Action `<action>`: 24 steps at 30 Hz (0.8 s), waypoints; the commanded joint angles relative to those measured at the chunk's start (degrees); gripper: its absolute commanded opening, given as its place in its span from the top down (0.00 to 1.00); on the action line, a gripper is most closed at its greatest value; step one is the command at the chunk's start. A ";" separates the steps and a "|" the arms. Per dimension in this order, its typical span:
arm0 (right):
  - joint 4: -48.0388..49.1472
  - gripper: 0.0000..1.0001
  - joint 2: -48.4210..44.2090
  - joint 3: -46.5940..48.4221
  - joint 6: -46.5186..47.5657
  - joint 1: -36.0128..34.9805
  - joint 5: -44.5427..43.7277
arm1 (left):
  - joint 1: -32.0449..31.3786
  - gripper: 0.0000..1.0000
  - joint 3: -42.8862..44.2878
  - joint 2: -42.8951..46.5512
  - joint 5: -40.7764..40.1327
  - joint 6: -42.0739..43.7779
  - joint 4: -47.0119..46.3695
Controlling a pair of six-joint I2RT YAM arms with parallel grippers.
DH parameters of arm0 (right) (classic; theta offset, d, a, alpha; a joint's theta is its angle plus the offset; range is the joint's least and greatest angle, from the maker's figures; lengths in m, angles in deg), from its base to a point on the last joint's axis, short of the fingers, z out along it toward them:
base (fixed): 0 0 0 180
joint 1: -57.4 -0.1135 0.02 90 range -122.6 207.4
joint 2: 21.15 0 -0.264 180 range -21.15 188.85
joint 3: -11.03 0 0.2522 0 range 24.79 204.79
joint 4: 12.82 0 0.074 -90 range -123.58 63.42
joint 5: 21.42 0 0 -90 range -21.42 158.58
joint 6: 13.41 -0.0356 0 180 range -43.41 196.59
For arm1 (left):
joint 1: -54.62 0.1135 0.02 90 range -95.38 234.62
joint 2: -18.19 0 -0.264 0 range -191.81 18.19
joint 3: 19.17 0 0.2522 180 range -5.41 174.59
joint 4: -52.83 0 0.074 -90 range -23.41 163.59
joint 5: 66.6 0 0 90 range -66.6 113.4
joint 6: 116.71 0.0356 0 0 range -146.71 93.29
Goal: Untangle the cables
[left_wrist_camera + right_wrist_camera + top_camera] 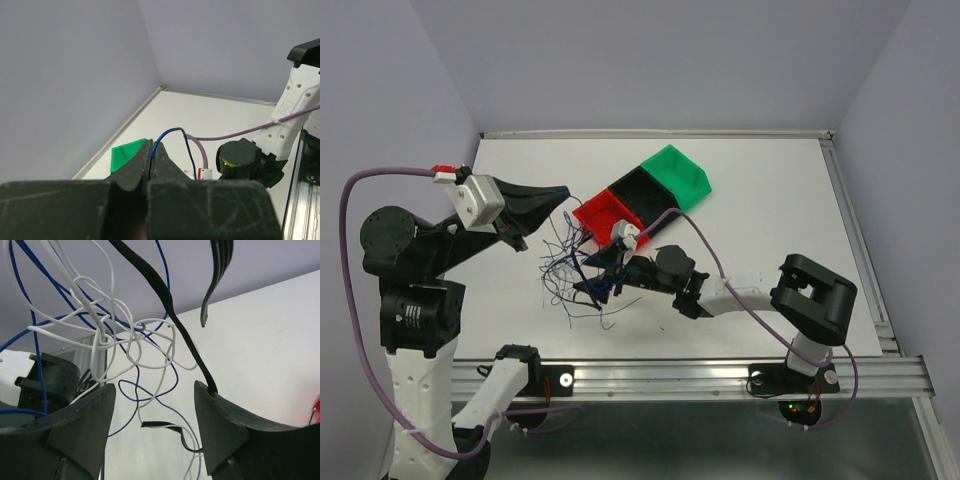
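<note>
The cables (570,270) form a loose clump of thin blue, white and black strands in the middle of the table, partly lifted. My left gripper (564,191) is raised above the clump's left side. In the left wrist view it (151,150) is shut on a blue wire (172,131) that arcs out of the fingertips and down. My right gripper (592,276) is low, inside the clump's right side. In the right wrist view it (152,392) is open, with white strands (107,335), blue strands (125,387) and a flat black strand (170,310) hanging in front; the black one touches the right finger (220,415).
A red bin (603,213), a black bin (640,190) and a green bin (680,173) stand in a diagonal row just behind the clump. The green bin also shows in the left wrist view (127,155). Walls enclose the table on three sides.
</note>
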 commanded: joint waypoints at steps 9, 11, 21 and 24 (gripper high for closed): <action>3.84 0.30 -8.88 -6.62 5.34 -0.45 -7.03 | -0.18 1.00 2.91 1.09 2.09 -0.40 -1.25; 3.83 0.29 -8.89 -6.89 5.96 -0.45 -8.08 | -0.18 1.00 3.08 1.17 2.35 -0.58 -1.25; 2.96 0.30 -11.95 -10.49 8.60 -0.45 -14.15 | -0.18 1.00 4.75 1.44 0.77 1.00 1.21; 2.69 0.31 -15.64 -13.56 8.69 -0.45 -13.36 | -0.18 1.00 4.58 1.44 -0.19 1.53 1.21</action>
